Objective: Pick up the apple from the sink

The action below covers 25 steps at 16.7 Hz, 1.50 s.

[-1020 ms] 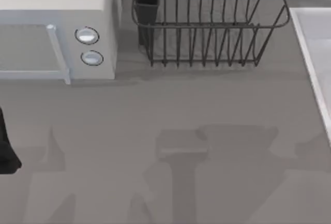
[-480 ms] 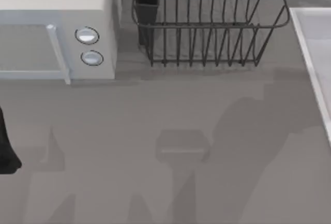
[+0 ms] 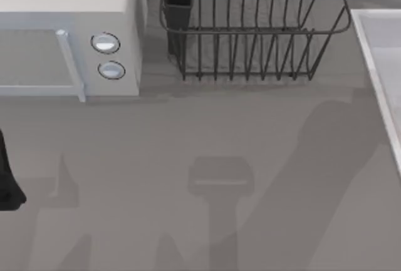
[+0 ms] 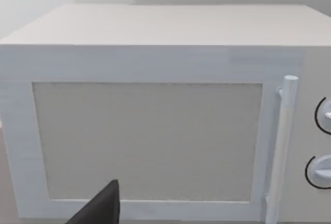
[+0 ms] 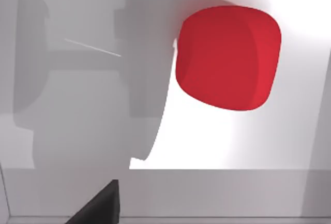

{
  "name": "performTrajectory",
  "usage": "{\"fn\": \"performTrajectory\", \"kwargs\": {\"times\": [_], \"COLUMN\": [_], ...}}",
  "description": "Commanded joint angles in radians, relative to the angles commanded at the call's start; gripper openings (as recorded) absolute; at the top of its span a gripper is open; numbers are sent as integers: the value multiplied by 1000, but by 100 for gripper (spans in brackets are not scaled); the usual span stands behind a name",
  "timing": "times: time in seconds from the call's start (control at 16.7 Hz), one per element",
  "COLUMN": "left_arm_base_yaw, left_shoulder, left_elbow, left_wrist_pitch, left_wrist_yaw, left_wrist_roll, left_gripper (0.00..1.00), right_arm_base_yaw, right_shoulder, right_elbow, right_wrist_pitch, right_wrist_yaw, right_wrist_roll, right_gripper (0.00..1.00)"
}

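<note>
While the right wrist camera looks down into the sink (image 5: 155, 193), the apple (image 5: 227, 57) lies on the pale basin floor, untouched.

Relative to the sink: the apple sits inside its walls, with an arm's shadow falling on the floor beside it; a dark finger (image 5: 101, 206) of the right gripper shows above the near wall, its opening cannot be told. From above, the sink's rim (image 3: 369, 52) runs just right of the wire dish rack (image 3: 250, 27); the microwave (image 3: 69, 33) stands well left. The left arm (image 3: 7, 177) is parked beyond that, facing the microwave door, grip state indeterminable.

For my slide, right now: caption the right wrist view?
Right wrist camera looks down on the red apple resting on the pale sink floor.
</note>
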Motion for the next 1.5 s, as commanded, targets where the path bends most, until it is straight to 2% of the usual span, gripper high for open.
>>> {"fn": "performTrajectory", "kwargs": {"times": [0.3,0.84,1.14,1.5], "left_arm_base_yaw": [0,0,0,0], "left_shoulder": [0,0,0,0], "left_elbow": [0,0,0,0], "left_wrist_pitch": [0,0,0,0], "left_wrist_yaw": [0,0,0,0], "left_wrist_roll": [0,0,0,0], "left_gripper": [100,100,100,100], "right_arm_base_yaw": [5,1,1,1], "right_shoulder": [24,234,250,250], "right_elbow": [-22,-190,-204,-204], "right_wrist_pitch": [40,431,453,453], "right_wrist_yaw": [0,3,3,3], "right_wrist_roll": [1,4,4,4], "right_gripper": [100,100,100,55]}}
